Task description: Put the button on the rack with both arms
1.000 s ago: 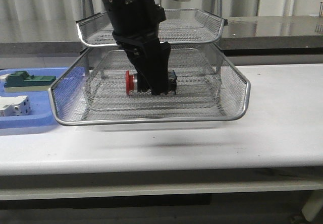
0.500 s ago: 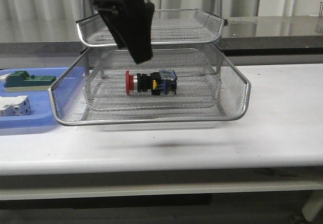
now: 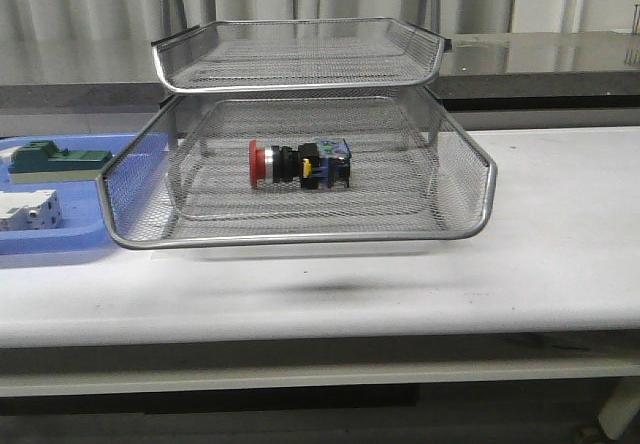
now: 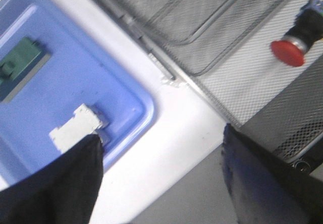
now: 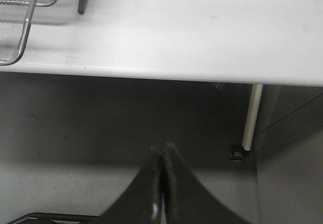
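Observation:
The button, with its red head, silver collar and black body, lies on its side in the lower tier of the silver wire-mesh rack. It also shows in the left wrist view, red head towards the camera. Only a small bit of my left arm shows in the front view, at the top left. My left gripper is open and empty, above the table's front edge between the blue tray and the rack. My right gripper is shut and empty, off the table's front edge over the floor.
A flat blue tray at the table's left holds a green block and a white breaker; both show in the left wrist view, the block and the breaker. A table leg shows at the right.
The black arm that stood over the button in the lower tier has let go, lifted up and all but left the front view. The button stays lying in the rack.

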Motion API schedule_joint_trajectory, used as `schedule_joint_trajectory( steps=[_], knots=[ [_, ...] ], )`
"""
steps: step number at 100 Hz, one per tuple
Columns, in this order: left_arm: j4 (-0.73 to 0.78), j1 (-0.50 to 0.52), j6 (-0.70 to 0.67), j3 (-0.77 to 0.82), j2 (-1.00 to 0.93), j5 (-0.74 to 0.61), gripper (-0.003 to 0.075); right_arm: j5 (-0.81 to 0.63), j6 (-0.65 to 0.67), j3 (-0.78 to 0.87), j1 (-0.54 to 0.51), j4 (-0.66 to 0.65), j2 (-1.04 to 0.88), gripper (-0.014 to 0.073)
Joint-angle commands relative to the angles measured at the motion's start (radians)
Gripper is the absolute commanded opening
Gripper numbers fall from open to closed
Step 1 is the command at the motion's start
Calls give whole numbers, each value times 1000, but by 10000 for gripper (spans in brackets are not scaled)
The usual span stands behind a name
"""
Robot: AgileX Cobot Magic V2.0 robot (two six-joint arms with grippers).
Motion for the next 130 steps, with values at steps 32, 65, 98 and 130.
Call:
schedule_joint_trajectory(
  steps=[32,65,98,130],
  knots=[
    [-175,216,-19,385,-385,-355,454,-65,1,-31,-1,-16,2,-68],
    [-252,216,-19,841,-733,-804,454,-65,1,-31,-1,-16,2,-68],
    [-298,216,-19,1178,-1088,-1003,454,-65,1,-31,-1,-16,2,-68],
    [-341,216,-19,1334,-1277,-1112,454,-65,1,-31,-1,-16,2,-68]
  ],
)
